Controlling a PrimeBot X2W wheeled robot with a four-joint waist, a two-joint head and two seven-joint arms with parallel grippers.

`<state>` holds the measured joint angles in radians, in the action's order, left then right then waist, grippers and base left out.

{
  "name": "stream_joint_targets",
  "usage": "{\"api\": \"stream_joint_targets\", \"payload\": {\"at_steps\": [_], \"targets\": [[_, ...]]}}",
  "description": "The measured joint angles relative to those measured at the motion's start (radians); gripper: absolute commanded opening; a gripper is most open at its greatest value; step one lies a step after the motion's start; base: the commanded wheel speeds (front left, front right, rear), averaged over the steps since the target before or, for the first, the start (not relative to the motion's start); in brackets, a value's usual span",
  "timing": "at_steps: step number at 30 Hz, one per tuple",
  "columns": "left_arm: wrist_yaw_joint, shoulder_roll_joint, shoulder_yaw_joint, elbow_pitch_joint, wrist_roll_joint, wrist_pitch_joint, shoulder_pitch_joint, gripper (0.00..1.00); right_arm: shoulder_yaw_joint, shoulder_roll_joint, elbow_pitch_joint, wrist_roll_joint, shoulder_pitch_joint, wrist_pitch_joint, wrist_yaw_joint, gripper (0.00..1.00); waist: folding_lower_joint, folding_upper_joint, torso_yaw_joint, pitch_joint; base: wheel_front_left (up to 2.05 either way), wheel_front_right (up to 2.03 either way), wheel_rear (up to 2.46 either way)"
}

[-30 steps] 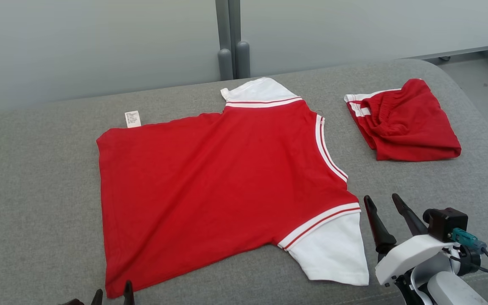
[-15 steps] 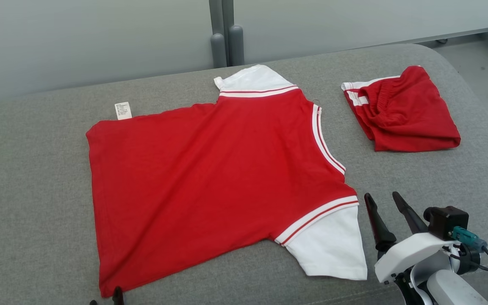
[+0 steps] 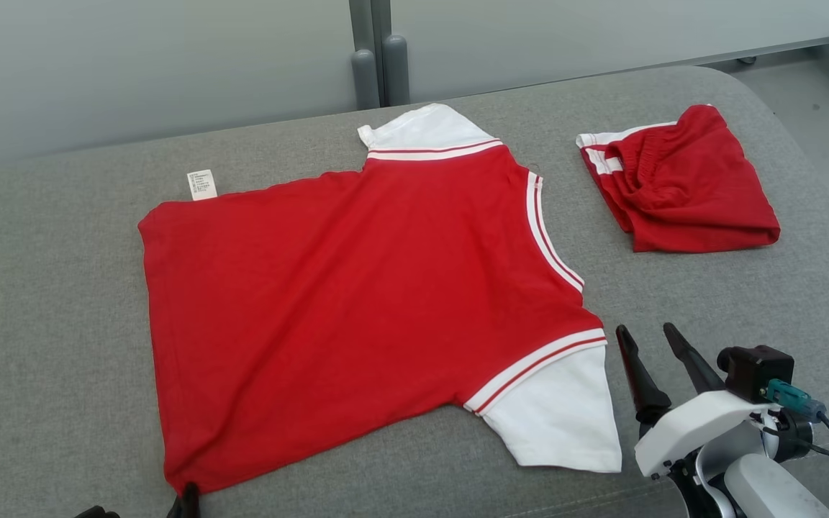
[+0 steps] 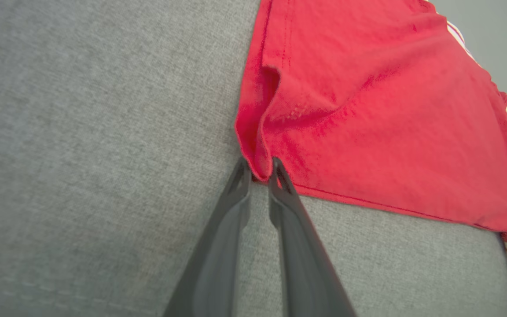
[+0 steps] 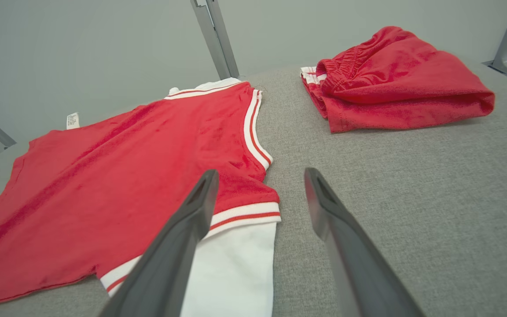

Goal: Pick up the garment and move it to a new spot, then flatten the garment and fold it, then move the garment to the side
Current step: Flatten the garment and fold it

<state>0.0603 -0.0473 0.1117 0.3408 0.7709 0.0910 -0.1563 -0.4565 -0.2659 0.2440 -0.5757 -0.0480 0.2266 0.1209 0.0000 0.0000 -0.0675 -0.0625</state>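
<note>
The garment [image 3: 357, 288] is a red T-shirt with white, red-striped sleeves, lying flat on the grey padded surface [image 3: 47, 288]. My left gripper [image 3: 184, 498] sits at its near left hem corner. In the left wrist view the left gripper [image 4: 259, 169] is shut on that corner, and the red cloth [image 4: 368, 110] bunches into a fold between the tips. My right gripper [image 3: 645, 332] hovers open just right of the near white sleeve [image 3: 565, 417]. In the right wrist view the right gripper [image 5: 261, 173] holds nothing, with the shirt [image 5: 126, 154] ahead and to the left.
A folded pair of red shorts [image 3: 681, 191] lies at the far right of the surface, also seen as red shorts [image 5: 394, 83] in the right wrist view. Two grey posts [image 3: 371, 68] stand against the back wall. The surface's rounded edge drops to the floor [image 3: 817, 93] at the right.
My left gripper's fingers have closed on the shirt's near left hem corner, puckering the cloth. The head view has shifted a little. The right gripper has moved slightly lower.
</note>
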Motion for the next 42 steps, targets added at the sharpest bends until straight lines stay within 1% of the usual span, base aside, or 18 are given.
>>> {"api": "stream_joint_targets", "payload": {"at_steps": [4,7,11,15,22,28,34,36,37,38,39,40,41,42], "targets": [[-0.008,0.000,-0.003,0.000,0.020,0.025,0.021,0.00,0.000,0.010,0.013,-0.049,0.012,-0.014,-0.018,1.00,0.0000,0.0000,0.001,-0.004,0.00,0.00,0.00],[-0.009,0.001,-0.008,-0.009,0.027,0.044,0.034,0.00,-0.012,0.010,0.034,-0.062,0.051,-0.035,-0.035,1.00,0.0000,0.0000,0.004,-0.007,0.00,0.00,0.00],[-0.016,0.001,-0.007,-0.033,0.027,0.070,0.043,0.00,-0.015,0.015,0.044,-0.116,0.118,-0.048,-0.061,1.00,0.0000,0.0000,0.008,-0.013,0.00,0.00,0.00],[-0.025,0.001,0.001,-0.053,0.027,0.088,0.057,0.00,-0.017,0.018,0.049,-0.151,0.145,-0.062,-0.082,1.00,0.0000,0.0000,0.008,-0.020,0.00,0.00,0.00],[-0.026,0.001,0.026,-0.063,0.008,0.096,0.065,0.00,-0.012,0.055,0.090,-0.214,0.158,-0.072,-0.121,1.00,0.0000,0.0000,0.007,-0.025,0.00,0.00,0.00],[-0.026,0.001,0.049,-0.068,0.006,0.096,0.070,0.00,-0.001,0.072,0.138,-0.226,0.158,-0.072,-0.133,1.00,0.0000,0.0000,0.021,-0.029,0.00,0.00,0.00],[-0.026,0.002,0.049,-0.070,-0.003,0.096,0.075,0.00,0.000,0.077,0.183,-0.228,0.135,-0.069,-0.156,0.99,0.0000,0.0000,0.037,-0.038,0.00,0.00,0.00],[-0.026,0.001,0.047,-0.070,-0.003,0.100,0.075,0.00,-0.004,0.077,0.198,-0.228,0.124,-0.069,-0.165,0.85,0.0000,0.0000,0.040,-0.039,0.00,0.00,0.00],[-0.026,0.001,0.047,-0.069,-0.003,0.100,0.075,0.00,-0.005,0.077,0.204,-0.228,0.119,-0.069,-0.166,0.80,0.0000,0.0000,0.041,-0.040,0.00,0.00,0.00],[-0.026,0.001,0.047,-0.069,-0.003,0.100,0.075,0.00,-0.005,0.077,0.204,-0.228,0.119,-0.069,-0.166,0.69,0.0000,0.0000,0.041,-0.040,0.00,0.00,0.00],[-0.026,0.002,0.047,-0.069,-0.003,0.100,0.075,0.00,-0.006,0.077,0.209,-0.228,0.116,-0.069,-0.168,0.53,0.0000,0.0000,0.043,-0.040,0.00,0.00,0.00],[-0.025,0.001,0.047,-0.069,-0.003,0.100,0.075,0.00,-0.006,0.077,0.216,-0.228,0.113,-0.069,-0.173,0.40,0.0000,0.0000,0.044,-0.041,0.00,0.00,0.00],[-0.025,0.001,0.047,-0.070,-0.003,0.102,0.075,0.00,-0.005,0.075,0.222,-0.228,0.111,-0.069,-0.173,0.31,0.0000,0.0000,0.045,-0.041,0.00,0.00,0.00],[-0.025,0.001,0.046,-0.070,-0.003,0.105,0.075,0.00,-0.005,0.074,0.225,-0.228,0.108,-0.069,-0.174,0.18,0.0000,0.0000,0.046,-0.041,0.00,0.00,0.00]]}}
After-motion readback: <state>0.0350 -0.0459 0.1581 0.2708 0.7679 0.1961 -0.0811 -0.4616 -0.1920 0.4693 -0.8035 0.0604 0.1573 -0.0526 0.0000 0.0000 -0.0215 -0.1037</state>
